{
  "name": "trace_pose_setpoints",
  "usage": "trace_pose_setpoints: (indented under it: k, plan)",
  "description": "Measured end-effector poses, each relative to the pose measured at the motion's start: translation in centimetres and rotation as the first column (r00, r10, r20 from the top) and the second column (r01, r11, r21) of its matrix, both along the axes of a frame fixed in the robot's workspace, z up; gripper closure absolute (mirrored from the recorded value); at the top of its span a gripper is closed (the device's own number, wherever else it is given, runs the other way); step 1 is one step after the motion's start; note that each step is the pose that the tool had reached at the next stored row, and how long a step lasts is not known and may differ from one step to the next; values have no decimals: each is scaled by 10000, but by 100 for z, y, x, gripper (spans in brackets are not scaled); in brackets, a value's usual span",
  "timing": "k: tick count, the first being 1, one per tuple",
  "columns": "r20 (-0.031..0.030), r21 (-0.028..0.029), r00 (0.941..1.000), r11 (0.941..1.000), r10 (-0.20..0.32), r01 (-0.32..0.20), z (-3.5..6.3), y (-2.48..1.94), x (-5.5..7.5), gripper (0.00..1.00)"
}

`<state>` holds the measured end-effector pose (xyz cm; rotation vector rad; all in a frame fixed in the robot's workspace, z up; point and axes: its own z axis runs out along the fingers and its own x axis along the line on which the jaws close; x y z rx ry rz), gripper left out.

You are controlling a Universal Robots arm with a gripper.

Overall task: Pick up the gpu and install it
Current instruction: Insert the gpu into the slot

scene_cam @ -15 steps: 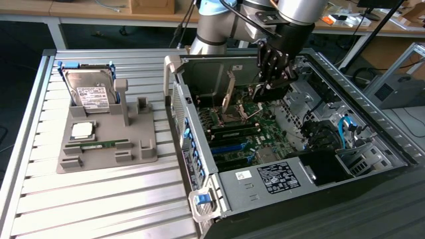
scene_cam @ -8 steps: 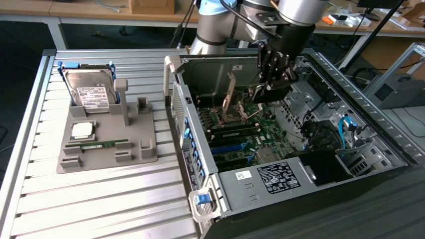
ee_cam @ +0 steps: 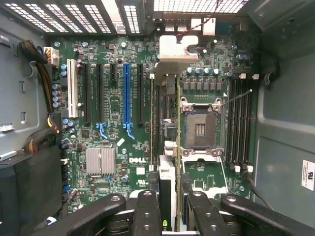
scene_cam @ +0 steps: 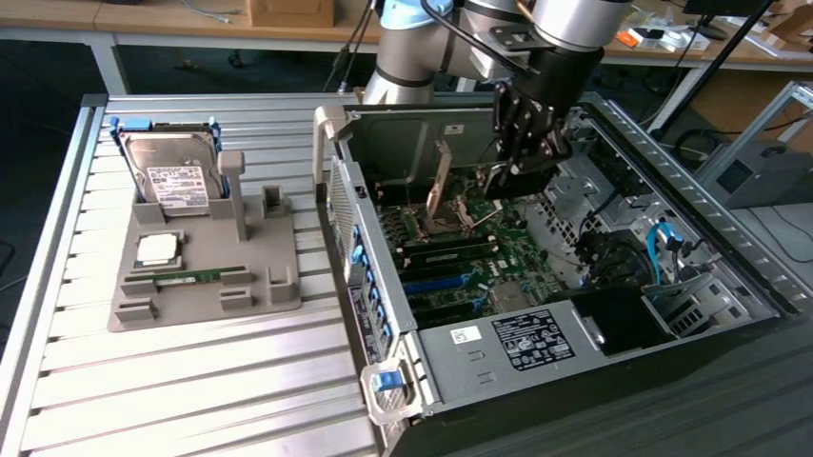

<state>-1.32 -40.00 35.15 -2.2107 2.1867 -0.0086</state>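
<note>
While clamped on one gpu (ee_cam: 166,132), the one hand (ee_cam: 170,219) hangs above one motherboard (ee_cam: 113,98).

The gpu (ee_cam: 166,172) stood edge-on, its face unseen; the wrist view's edge cut off the end effector (ee_cam: 170,199) gripping it.

Overall: bright, even indoor light in the exterior view.
Glare: slatted table (scene_cam: 216,381) shines pale; vent grille (ee_cam: 197,5) is blown white; the gpu (ee_cam: 176,51) bracket looks washed out.
Shadow: computer case (scene_cam: 711,243) interior is dim, with dark corners.
</note>
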Motion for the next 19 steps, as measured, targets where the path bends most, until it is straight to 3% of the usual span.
trace_pose_setpoints:
  k: [19]
  plan:
    - [1, -118, 10000, 9999, 0, 0, -35, -12, 0, 73]
